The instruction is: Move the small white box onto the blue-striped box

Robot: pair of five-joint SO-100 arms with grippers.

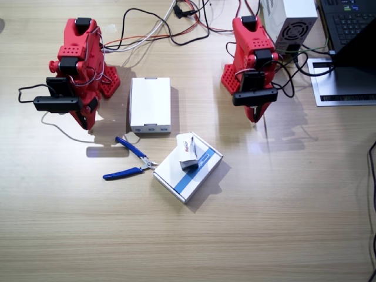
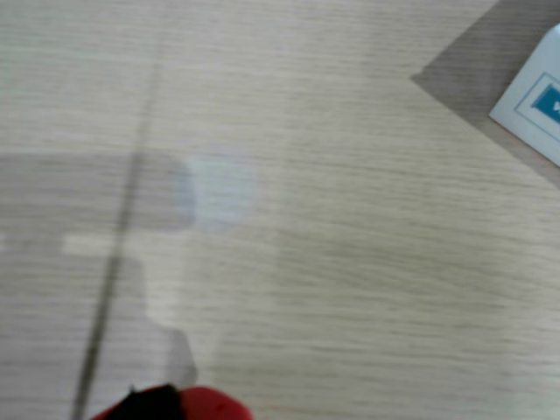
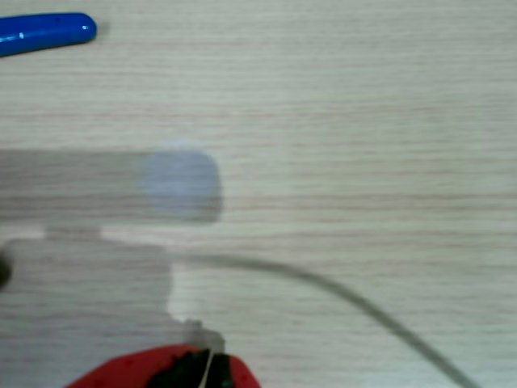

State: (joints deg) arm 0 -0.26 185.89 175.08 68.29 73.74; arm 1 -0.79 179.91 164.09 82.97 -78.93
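Both sets of fingers hang pinched together and empty: the left gripper (image 1: 256, 116) and the right gripper (image 1: 86, 121) point down at bare table (image 1: 282, 223), each folded back near its base. The small white box (image 1: 188, 151) already rests on the blue-striped box (image 1: 188, 169), leaning across its far corner, well apart from either arm. It lies to the left and a little toward the front from the right gripper, the nearer one. Blue pliers (image 1: 130, 162) lie just beside the striped box
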